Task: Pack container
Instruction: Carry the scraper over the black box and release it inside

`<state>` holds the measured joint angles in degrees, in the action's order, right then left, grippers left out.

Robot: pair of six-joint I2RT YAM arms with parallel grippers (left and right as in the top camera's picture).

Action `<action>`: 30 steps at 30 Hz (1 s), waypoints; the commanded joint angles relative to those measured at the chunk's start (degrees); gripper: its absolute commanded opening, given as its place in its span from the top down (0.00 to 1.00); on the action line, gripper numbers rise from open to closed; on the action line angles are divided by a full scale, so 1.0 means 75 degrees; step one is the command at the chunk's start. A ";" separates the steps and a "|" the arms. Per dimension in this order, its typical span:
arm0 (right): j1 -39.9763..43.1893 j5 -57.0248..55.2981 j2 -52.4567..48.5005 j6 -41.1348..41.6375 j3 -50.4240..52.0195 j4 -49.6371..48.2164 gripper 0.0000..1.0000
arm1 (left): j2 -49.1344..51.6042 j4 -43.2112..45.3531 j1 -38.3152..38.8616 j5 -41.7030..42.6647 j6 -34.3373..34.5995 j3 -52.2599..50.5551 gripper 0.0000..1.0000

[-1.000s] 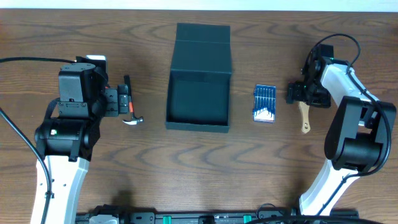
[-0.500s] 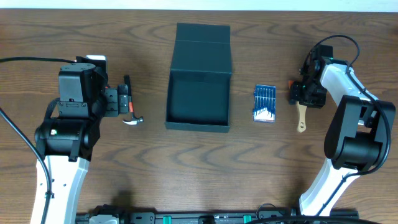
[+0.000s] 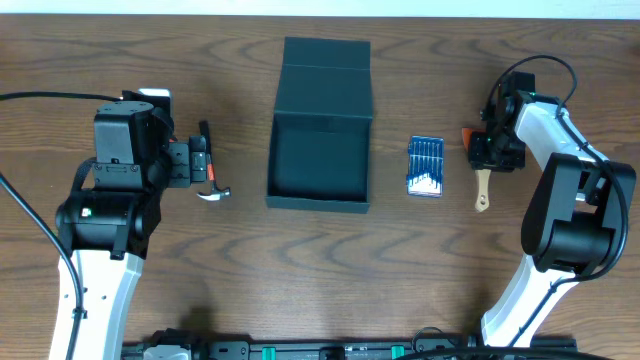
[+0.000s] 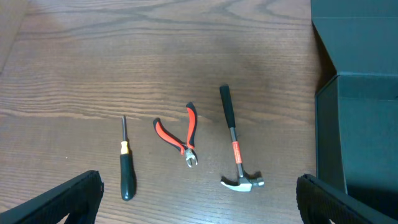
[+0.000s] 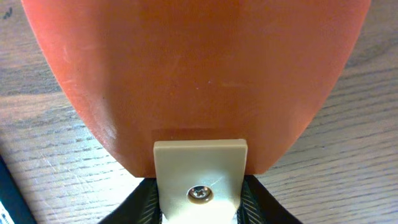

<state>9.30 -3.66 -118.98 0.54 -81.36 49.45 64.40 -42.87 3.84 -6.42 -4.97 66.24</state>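
The dark teal container (image 3: 320, 165) stands open mid-table, its flap lid (image 3: 327, 65) lying flat behind it; its wall also fills the right edge of the left wrist view (image 4: 364, 130). My right gripper (image 3: 492, 148) is shut on a scraper (image 3: 483, 190) with an orange blade (image 5: 199, 62) and a cream handle block (image 5: 200, 168); dark fingers (image 5: 144, 202) press that block from both sides. My left gripper (image 4: 199, 205) hangs open over a hammer (image 4: 235, 149), red pliers (image 4: 183, 134) and a screwdriver (image 4: 126, 165), touching none of them.
A small blue case of bits (image 3: 426, 167) lies between the container and the right arm. The hammer head (image 3: 213, 193) shows beside the left gripper (image 3: 195, 165) in the overhead view. Wood-grain table (image 3: 320, 270) all round.
The right gripper's jaws have closed in on the scraper, whose wooden handle has swung a little to the left. The left arm has not moved.
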 commanded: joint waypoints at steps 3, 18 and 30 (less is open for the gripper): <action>0.0064 -0.0283 -0.0309 -0.0055 0.0017 -0.0047 0.86 | -0.0006 0.0012 -0.0038 -0.0090 -0.0105 0.0163 0.02; -0.0927 0.1673 0.1180 -0.1253 -0.3249 0.1606 0.99 | -0.0003 0.0012 -0.0038 -0.0090 -0.0105 0.0163 0.02; -0.4068 0.2801 0.1311 -0.5202 -0.4135 0.1384 0.99 | -0.0006 0.0012 -0.0038 -0.0090 -0.0105 0.0163 0.02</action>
<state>-16.97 14.96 -107.57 -24.29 -112.75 59.44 64.40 -42.87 3.84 -6.42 -4.97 66.24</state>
